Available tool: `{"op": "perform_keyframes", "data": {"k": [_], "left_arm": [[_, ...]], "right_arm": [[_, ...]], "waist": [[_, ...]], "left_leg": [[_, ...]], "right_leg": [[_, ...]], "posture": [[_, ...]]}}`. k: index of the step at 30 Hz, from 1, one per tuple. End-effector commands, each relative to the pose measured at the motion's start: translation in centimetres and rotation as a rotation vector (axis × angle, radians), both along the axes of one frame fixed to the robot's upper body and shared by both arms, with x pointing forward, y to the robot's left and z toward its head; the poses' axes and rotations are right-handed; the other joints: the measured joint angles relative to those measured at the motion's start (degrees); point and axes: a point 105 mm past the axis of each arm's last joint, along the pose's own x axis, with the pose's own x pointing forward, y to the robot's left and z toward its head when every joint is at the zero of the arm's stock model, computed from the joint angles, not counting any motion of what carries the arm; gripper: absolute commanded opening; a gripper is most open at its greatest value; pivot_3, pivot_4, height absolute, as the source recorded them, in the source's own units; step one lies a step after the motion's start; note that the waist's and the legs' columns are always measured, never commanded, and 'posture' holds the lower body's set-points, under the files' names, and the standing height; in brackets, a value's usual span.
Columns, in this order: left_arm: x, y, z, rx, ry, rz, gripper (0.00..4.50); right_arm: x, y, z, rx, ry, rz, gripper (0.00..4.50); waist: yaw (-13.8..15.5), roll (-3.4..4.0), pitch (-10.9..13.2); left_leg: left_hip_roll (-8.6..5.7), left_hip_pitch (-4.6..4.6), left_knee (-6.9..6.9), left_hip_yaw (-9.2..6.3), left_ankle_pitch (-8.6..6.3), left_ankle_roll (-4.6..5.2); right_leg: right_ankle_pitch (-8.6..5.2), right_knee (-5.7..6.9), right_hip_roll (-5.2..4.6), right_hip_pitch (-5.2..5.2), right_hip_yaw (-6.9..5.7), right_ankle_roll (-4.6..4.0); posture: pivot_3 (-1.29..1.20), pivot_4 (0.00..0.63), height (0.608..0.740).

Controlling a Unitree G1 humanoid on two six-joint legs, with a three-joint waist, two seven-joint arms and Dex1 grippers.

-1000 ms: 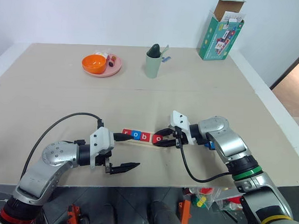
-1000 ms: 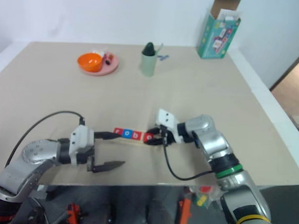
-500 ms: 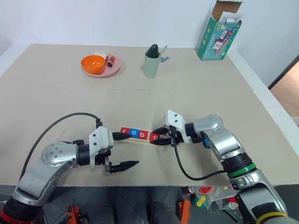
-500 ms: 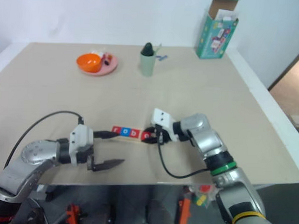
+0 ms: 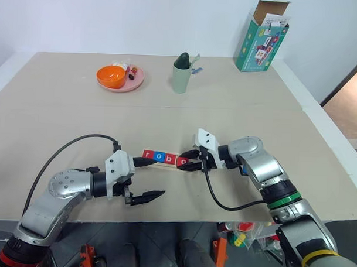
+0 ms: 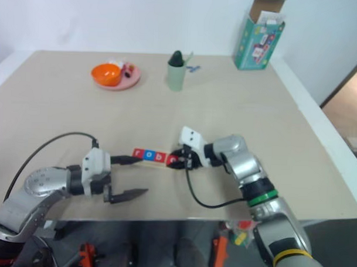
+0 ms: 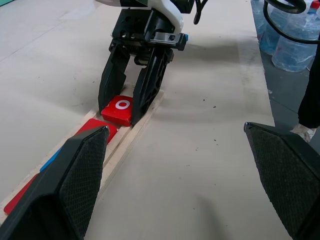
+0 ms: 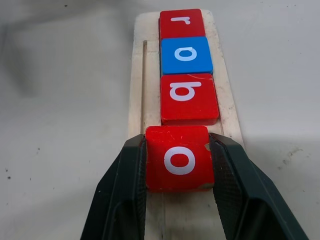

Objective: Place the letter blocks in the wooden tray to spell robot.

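- We count three letter blocks seated in the wooden tray (image 8: 136,95), running away from our right gripper (image 8: 180,170): the red b (image 8: 189,98) just ahead of its fingertips, then the blue o (image 8: 185,54), then the red r (image 8: 182,22) at the tray's far end
- Our right gripper is clamped on the fourth tile, the red o (image 8: 179,159), one finger on each side edge; the tile hangs over the tray just short of the b, with a narrow gap between them
- From the left wrist view, this red o looks slightly tilted and not yet flat in the groove, so we judge the fourth placement as under way, not finished
- Our left gripper (image 5: 146,179) hangs with its fingers spread wide and nothing between them; its upper finger reaches toward the r end of the tray, but we cannot tell whether it touches the wood
- Still to do, as we read it: settle the o against the b, let go, then fetch and seat the t
- We cannot find the t tile on the table (image 5: 238,112) in these pictures, so we cannot say where it lies
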Motion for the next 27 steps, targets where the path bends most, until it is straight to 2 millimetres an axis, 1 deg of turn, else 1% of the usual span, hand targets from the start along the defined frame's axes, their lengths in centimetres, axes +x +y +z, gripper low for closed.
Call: {"op": "perform_keyframes", "data": {"k": [1,11,22,27], "left_arm": [[-0.25,-0.11,0.8,-0.008,-0.042,-0.012,4.5],[-0.39,-0.18,0.73,-0.007,-0.041,-0.015,4.5],[-0.48,-0.29,0.57,-0.006,-0.036,-0.02,4.5],[-0.57,-0.41,0.47,-0.006,-0.034,-0.023,4.5]], "right_arm": [[0.73,0.25,2.07,0.052,-0.044,-0.022,1.21],[1.3,0.0,2.14,0.054,-0.054,-0.049,1.21],[0.36,0.12,1.74,0.056,-0.036,-0.034,1.21],[0.54,0.15,1.65,0.056,-0.043,-0.042,1.21]], "waist": [[0.0,0.0,0.0],[0.01,0.0,0.0],[0.01,0.0,0.0],[0.01,0.0,0.0]], "left_leg": [[0.0,0.0,0.0,0.0,0.0,0.0],[0.0,-0.06,-0.02,0.0,0.0,0.0],[0.0,-0.07,-0.02,0.0,0.0,0.0],[0.0,-0.07,-0.02,0.0,0.0,0.0]], "right_leg": [[0.0,0.0,0.0,-0.01,0.0,0.0],[-0.02,0.0,0.0,-0.06,0.0,0.01],[-0.02,0.0,0.0,-0.07,-0.01,0.01],[-0.02,0.0,0.0,-0.07,0.0,0.01]], "posture": [[0.0,0.15,0.74],[0.0,0.15,0.74],[0.0,0.15,0.74],[0.0,0.15,0.74]]}}
